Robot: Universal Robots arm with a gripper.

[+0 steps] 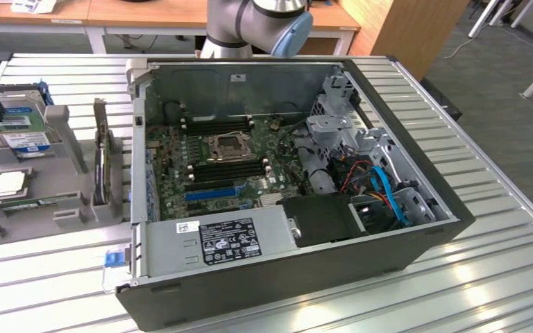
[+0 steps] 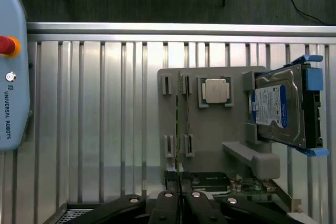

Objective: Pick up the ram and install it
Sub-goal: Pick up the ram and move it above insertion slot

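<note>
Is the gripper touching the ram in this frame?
Touching. The wrist view shows the gripper shut on the ram, whose thin green edge runs out from between its closed jaws.

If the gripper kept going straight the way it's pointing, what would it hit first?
Probably the gray holder below, in line with the shut gripper; depth is unclear.

Arm [image 1: 239, 17]: silver-grey tubular housing with a darker ring at the joint and a light blue round joint cap [image 1: 291, 33]. End effector [image 2: 181, 196]: matte black linkage bars, with one silver round-head pivot screw [image 2: 168, 195] per link.
</note>
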